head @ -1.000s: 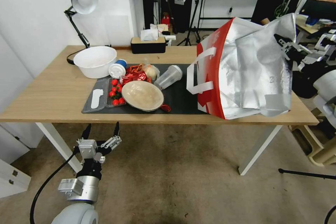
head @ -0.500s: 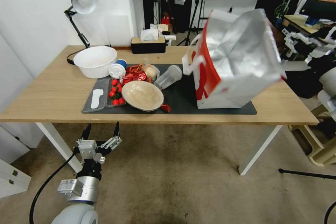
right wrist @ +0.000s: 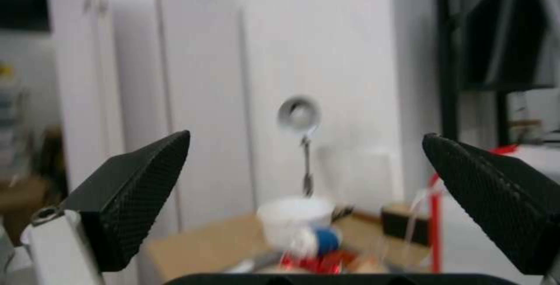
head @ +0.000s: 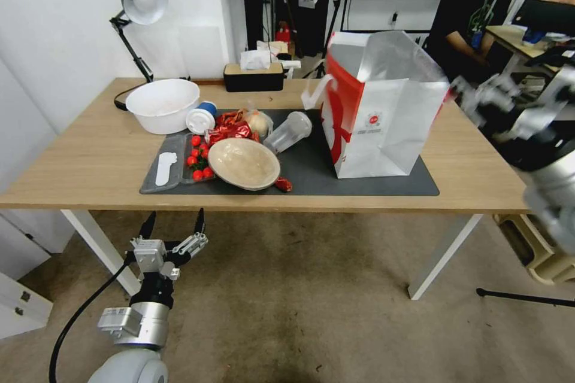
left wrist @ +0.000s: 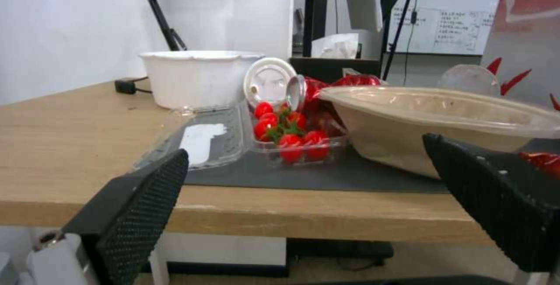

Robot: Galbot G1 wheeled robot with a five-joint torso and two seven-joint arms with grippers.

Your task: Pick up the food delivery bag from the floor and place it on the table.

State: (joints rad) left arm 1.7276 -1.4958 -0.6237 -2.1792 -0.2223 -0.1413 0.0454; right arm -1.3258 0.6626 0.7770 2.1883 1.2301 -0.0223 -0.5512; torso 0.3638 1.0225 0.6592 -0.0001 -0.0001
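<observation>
The food delivery bag [head: 383,125] stands upright on the dark grey mat [head: 311,170] at the right of the table [head: 90,149], its white handle hanging loose. Its red side faces the dishes. My right gripper [head: 479,97] hovers just right of the bag, apart from it, and is blurred by motion. The right wrist view shows this gripper [right wrist: 308,135] open and empty, with the bag's red edge [right wrist: 435,215] beyond. My left gripper [head: 173,222] hangs open below the table's front edge, over the floor [head: 299,299]. Across the table edge, the left wrist view shows that gripper [left wrist: 303,145] and the bag [left wrist: 525,36].
On the table's left half are a white bowl [head: 163,105], a beige bowl [head: 244,163], a tray of tomatoes [head: 199,158], a tipped plastic cup [head: 288,131], a tissue box [head: 253,76] and a desk lamp [head: 141,0]. A white table leg [head: 443,257] stands at the front right.
The bag went from tipped over at the table's right front edge to upright on the mat. My right gripper let go of it and drew away. The left arm stayed still.
</observation>
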